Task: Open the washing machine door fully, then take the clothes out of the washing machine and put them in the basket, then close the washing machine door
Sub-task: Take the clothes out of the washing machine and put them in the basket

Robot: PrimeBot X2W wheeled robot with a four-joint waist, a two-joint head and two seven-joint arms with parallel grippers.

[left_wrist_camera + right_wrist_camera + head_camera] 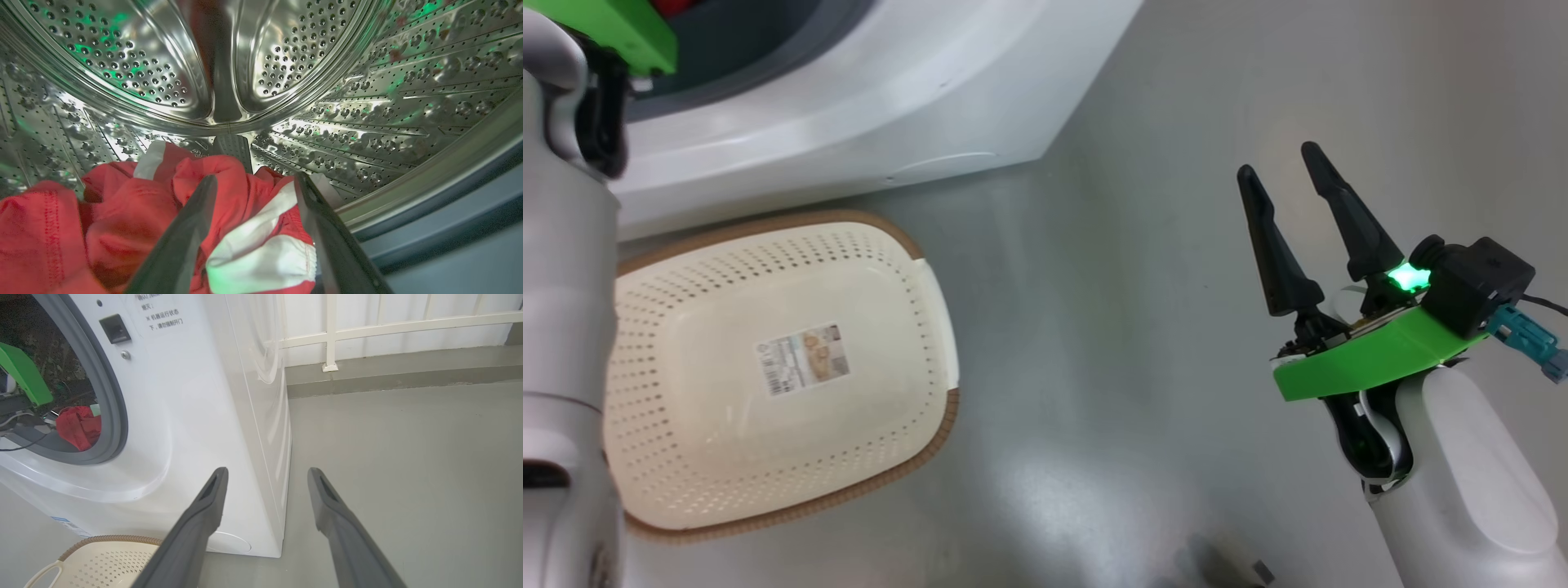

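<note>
My left arm reaches into the washing machine (pixel 866 106). In the left wrist view my left gripper (pixel 255 179) stands open inside the steel drum (pixel 286 81), one finger on each side of a fold of the red and white clothes (pixel 122 220), not closed on it. The clothes (pixel 77 426) also show red through the round opening in the right wrist view. The cream basket (pixel 768 367) sits on the floor in front of the machine with nothing but a paper label in it. My right gripper (pixel 1278 167) hangs open over the bare floor, to the right. The washing machine door is out of view.
The grey floor (pixel 1135 327) spreads to the right of the machine and basket. In the right wrist view a white railing (pixel 367 326) and a low kerb run along the back. The grey rubber gasket (pixel 110 404) rings the machine's opening.
</note>
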